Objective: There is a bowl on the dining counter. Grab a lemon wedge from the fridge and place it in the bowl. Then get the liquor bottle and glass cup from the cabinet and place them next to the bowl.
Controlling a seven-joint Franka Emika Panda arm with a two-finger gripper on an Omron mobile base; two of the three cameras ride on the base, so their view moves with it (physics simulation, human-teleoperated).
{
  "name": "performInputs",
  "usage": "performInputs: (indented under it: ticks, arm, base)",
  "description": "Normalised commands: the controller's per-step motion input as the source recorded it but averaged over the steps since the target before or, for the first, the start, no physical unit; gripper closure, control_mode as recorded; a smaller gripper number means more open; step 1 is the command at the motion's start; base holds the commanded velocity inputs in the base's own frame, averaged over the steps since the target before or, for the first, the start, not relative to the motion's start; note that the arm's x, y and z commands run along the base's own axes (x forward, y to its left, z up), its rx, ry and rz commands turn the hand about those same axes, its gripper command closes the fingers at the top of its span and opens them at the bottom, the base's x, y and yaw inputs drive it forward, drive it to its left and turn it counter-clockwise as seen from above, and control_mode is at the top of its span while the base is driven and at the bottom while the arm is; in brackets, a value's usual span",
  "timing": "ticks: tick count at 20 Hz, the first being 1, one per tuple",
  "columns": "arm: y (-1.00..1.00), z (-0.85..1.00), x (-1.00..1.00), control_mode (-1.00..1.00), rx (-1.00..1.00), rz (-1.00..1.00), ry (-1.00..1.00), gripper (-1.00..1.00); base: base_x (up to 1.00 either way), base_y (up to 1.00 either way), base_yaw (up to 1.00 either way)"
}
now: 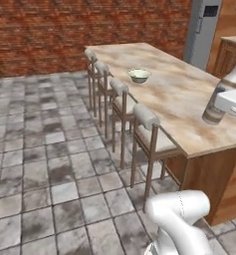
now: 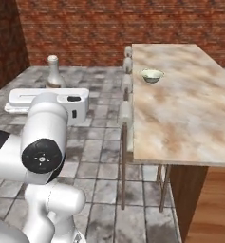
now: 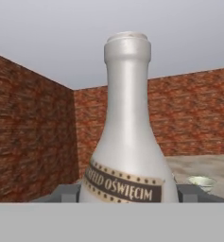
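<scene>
My gripper (image 3: 127,194) is shut on the liquor bottle (image 3: 127,118), a pale bottle with a dark banded label, held upright with a finger on each side of its body. In the left base view the liquor bottle (image 1: 220,94) hangs at the right edge beside my white hand. From the right base the liquor bottle (image 2: 53,72) rises behind my hand, above the floor on the stool side of the counter. The bowl (image 1: 139,75) (image 2: 152,76) (image 3: 202,181) sits on the dining counter (image 1: 184,99) (image 2: 180,114). The lemon wedge and glass cup are out of view.
A row of stools (image 1: 145,117) (image 2: 126,111) lines the counter's near side. A grey fridge (image 1: 201,30) stands beyond the counter's far end. Tiled floor (image 1: 40,149) spreads open to the left, and brick walls close the room behind.
</scene>
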Motion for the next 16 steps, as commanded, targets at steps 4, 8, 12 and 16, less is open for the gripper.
performInputs:
  ticks: [4,8,12,16]
  arm:
    - [0.00,0.00,0.00,1.00,0.00,0.00,0.00,1.00]
    - [0.00,0.00,0.00,1.00,0.00,0.00,0.00,1.00]
    - [0.00,0.00,0.00,1.00,0.00,0.00,0.00,1.00]
    - [0.00,0.00,0.00,1.00,0.00,0.00,0.00,1.00]
  base:
    - [0.33,1.00,-0.44]
    - [0.26,0.99,-0.53]
    - [0.25,0.91,-0.58]
    - [0.33,0.88,-0.59]
